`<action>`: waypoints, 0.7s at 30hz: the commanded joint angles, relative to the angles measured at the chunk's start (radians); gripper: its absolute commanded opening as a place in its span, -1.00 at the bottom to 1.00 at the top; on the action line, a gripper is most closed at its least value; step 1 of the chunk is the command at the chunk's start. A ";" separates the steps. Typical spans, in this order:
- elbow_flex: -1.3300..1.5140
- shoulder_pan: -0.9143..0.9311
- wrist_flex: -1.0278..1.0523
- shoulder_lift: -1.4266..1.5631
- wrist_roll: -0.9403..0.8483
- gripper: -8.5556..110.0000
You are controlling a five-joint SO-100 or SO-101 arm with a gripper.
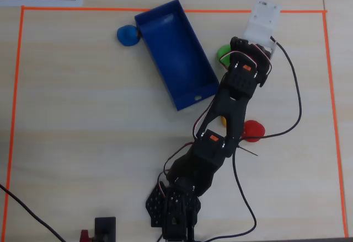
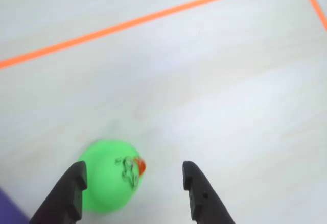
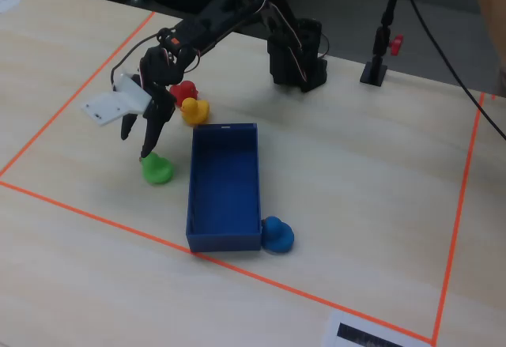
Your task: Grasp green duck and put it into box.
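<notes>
I'm looking at the green duck (image 2: 110,175), which is sitting on the table just left of the box (image 3: 225,189) in the fixed view, and in the wrist view it is lying closer to the left finger than the right, with the gripper (image 2: 134,179) standing apart around it and not yet pressing on it. Nothing is grasped or lifted yet, so I'm judging the task to be at its start: the closing, the lift and the carry into the empty box are all remaining. Beyond, the yellow duck (image 3: 194,111) and a red duck (image 3: 184,92) are waiting by the box's far end, while the blue duck (image 3: 277,234) is resting against its near right corner.
</notes>
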 commanded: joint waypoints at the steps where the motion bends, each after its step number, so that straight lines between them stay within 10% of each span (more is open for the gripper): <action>1: -0.017 -0.028 0.043 0.077 0.008 -0.42; 21: 0.032 -0.092 0.117 0.018 0.046 -0.29</action>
